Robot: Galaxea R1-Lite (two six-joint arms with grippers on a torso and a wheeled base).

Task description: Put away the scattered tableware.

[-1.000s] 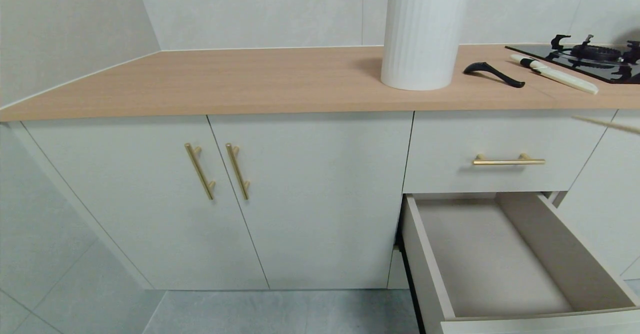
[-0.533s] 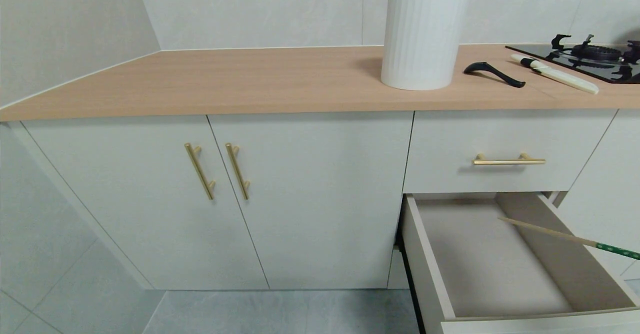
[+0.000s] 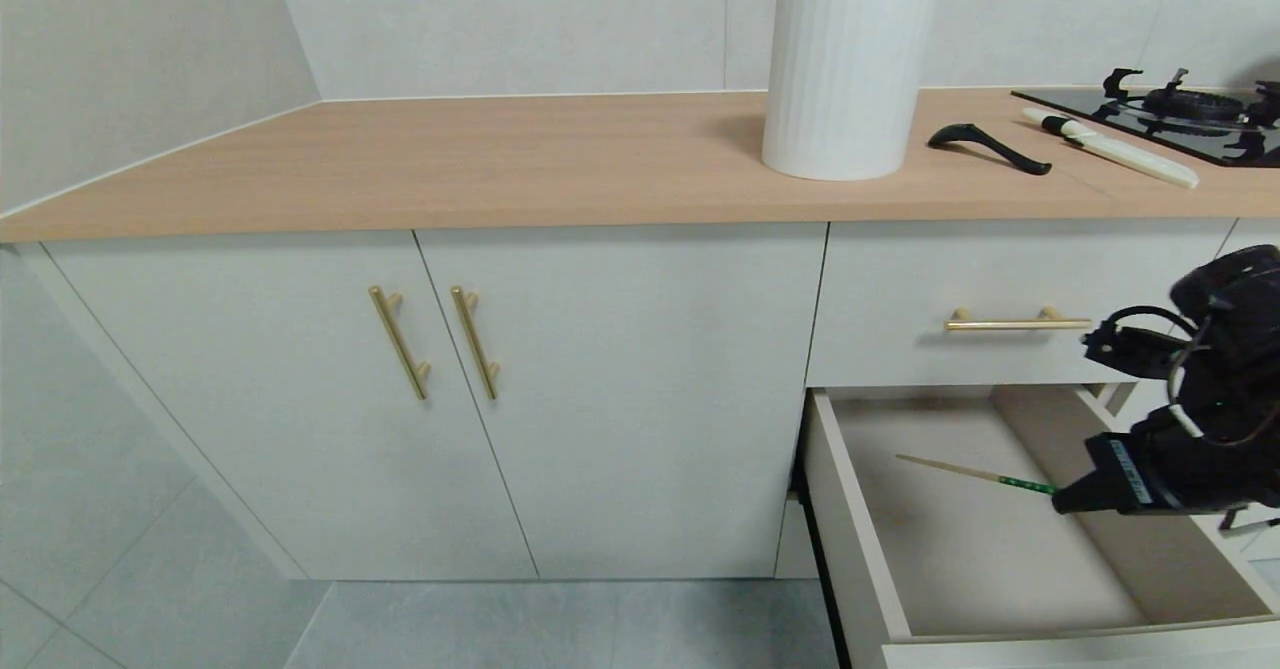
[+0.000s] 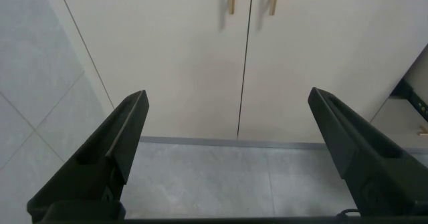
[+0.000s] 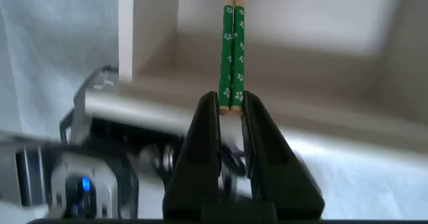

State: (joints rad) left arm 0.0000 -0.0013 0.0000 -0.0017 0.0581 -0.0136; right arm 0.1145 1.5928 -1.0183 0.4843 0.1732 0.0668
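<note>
Up close, two chopsticks (image 5: 232, 57) between right fingers (image 5: 204, 144)

Head downward over drawer (image 3: 960, 549); wrists close.

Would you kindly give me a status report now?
Right gripper shut on chopsticks, above open drawer. Left gripper open, facing cabinet doors. Nothing seen blocking the drawer.

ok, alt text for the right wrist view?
The right gripper is shut on a pair of chopsticks with green patterned ends, which point away from it toward the inside of an open drawer.
</note>
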